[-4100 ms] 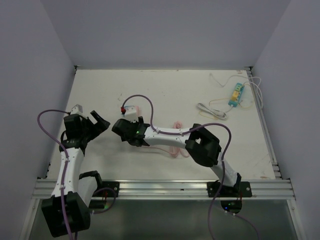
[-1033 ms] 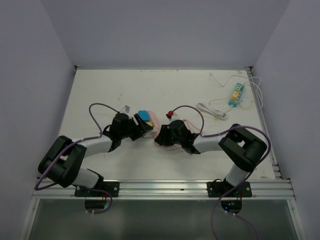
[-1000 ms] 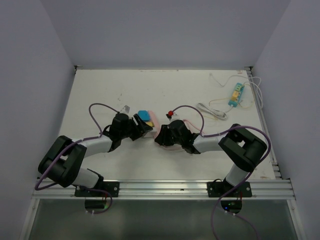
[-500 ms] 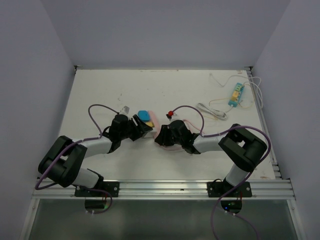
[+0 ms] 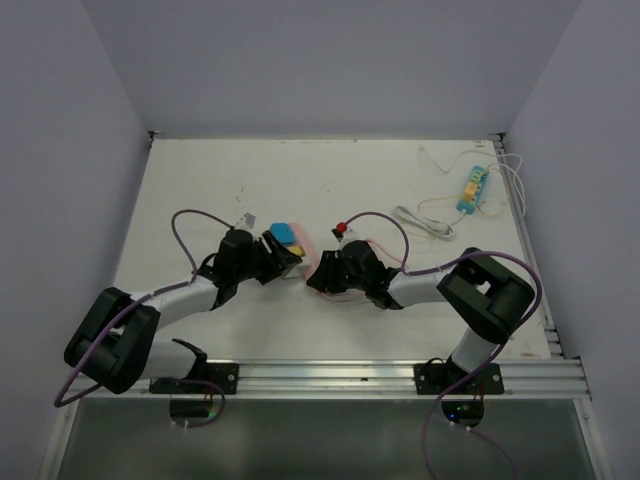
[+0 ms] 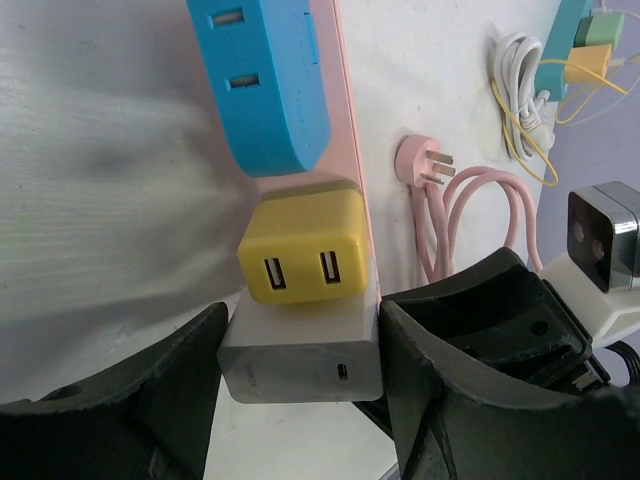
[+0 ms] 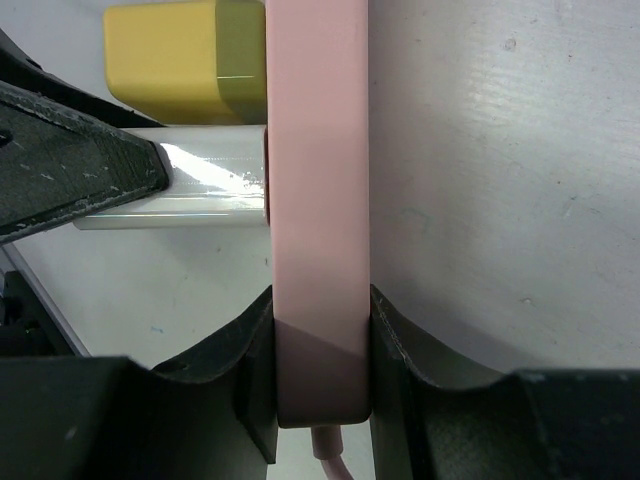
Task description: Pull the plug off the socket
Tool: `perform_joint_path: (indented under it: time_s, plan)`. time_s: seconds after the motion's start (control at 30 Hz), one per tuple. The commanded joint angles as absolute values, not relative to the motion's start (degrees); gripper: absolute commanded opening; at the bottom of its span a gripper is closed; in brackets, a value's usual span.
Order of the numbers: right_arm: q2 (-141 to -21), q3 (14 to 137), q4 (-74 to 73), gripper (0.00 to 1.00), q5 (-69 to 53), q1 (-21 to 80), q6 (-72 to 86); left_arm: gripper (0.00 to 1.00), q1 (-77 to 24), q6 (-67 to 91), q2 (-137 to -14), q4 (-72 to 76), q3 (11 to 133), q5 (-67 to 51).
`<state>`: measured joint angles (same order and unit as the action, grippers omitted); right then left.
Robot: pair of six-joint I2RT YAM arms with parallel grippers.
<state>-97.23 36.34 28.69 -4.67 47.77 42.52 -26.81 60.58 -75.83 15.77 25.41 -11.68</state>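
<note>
A pink power strip (image 7: 318,180) lies mid-table; it also shows in the top view (image 5: 308,243) and the left wrist view (image 6: 352,170). A blue plug (image 6: 262,85), a yellow USB plug (image 6: 302,246) and a white charger plug (image 6: 300,352) sit in it. My left gripper (image 6: 300,365) is shut on the white charger plug from its left side; in the top view it (image 5: 281,259) is left of the strip. My right gripper (image 7: 320,345) is shut on the strip's cord end; in the top view it (image 5: 322,268) is at the strip's near end.
The strip's pink cord (image 6: 455,215) with its plug (image 6: 418,162) lies coiled right of the strip. A teal power strip (image 5: 472,188) with white and yellow cables (image 5: 425,222) lies at the back right. The side walls stand close to the table's edges.
Since 4 s ago both arms have come to the strip and closed on it. Over the last second the left arm has shifted slightly left and its elbow has lowered; the right arm holds still.
</note>
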Motion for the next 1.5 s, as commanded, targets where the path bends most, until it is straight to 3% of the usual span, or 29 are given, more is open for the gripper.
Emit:
perform_joint_path:
  time_s: [0.0, 0.3, 0.93, 1.47]
  plan:
    - [-96.86, 35.42, 26.29, 0.0, 1.93, 44.83, 43.07, 0.0, -27.16, 60.47, -71.9, 16.71, 28.39, -14.68]
    - [-97.64, 36.83, 18.64, 0.0, 7.64, 44.21, 44.56, 0.0, -27.07, 61.52, -70.23, 13.71, 29.09, -14.06]
    - [-99.32, 35.6, 20.22, 0.0, 6.59, 42.1, 44.82, 0.0, -19.95, 63.46, -68.82, 17.93, 24.08, -23.55]
    - [-100.63, 37.27, 12.74, 0.0, 12.66, 41.4, 45.97, 0.0, -17.58, 61.17, -64.51, 7.92, 28.12, -23.2]
